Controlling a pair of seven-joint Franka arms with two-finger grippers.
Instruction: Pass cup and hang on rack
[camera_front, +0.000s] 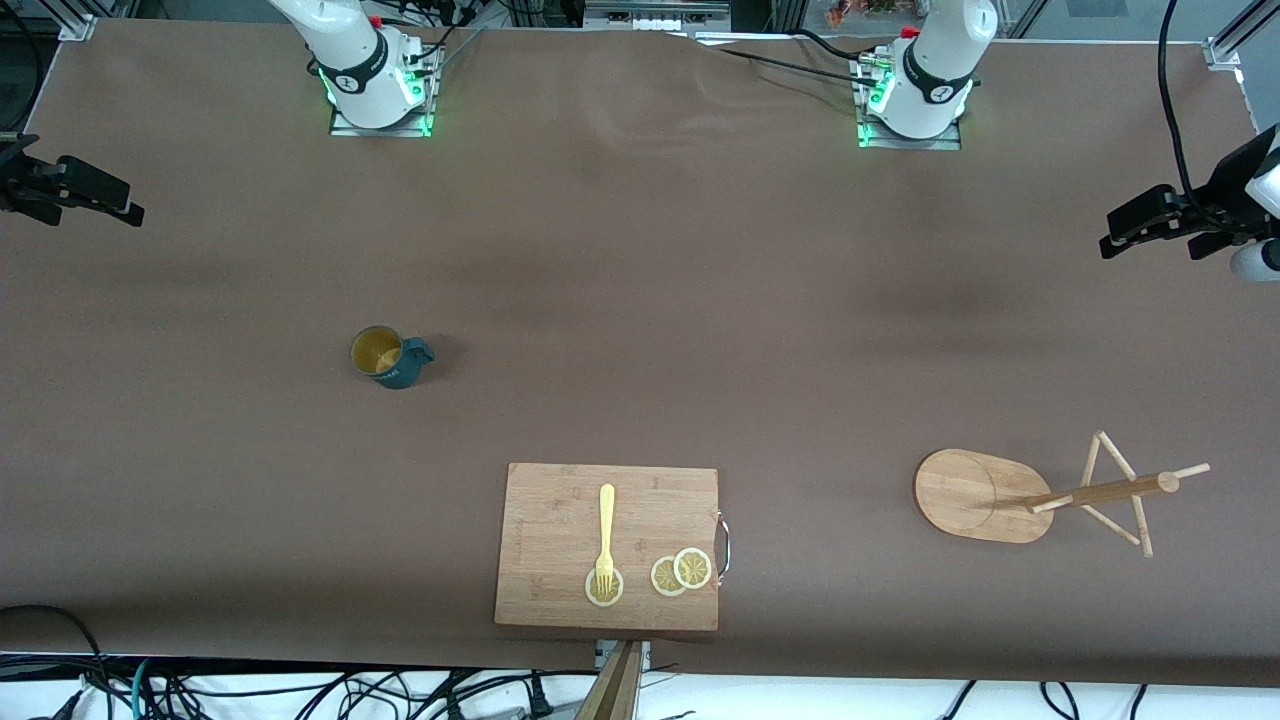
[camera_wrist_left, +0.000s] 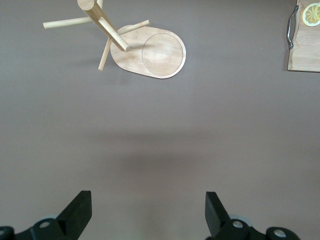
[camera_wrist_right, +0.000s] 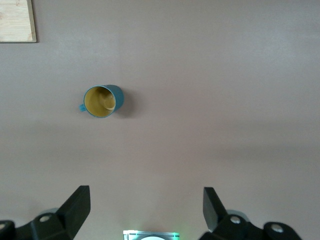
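The dark teal cup (camera_front: 385, 357) stands upright on the brown table toward the right arm's end, yellowish inside, handle pointing toward the table's middle. It also shows in the right wrist view (camera_wrist_right: 102, 101). The bamboo rack (camera_front: 975, 493) stands toward the left arm's end, with its post (camera_front: 1100, 492) and thin pegs; it also shows in the left wrist view (camera_wrist_left: 155, 52). My left gripper (camera_wrist_left: 148, 210) hangs open and empty high over bare table, apart from the rack. My right gripper (camera_wrist_right: 146, 207) hangs open and empty high over the table near its own base, apart from the cup. Both grippers show in the front view.
A wooden cutting board (camera_front: 608, 545) with a metal handle lies near the front edge, bearing a yellow fork (camera_front: 605, 535) and lemon slices (camera_front: 680, 572). My black grippers stick in at both table ends (camera_front: 70, 190) (camera_front: 1170, 220).
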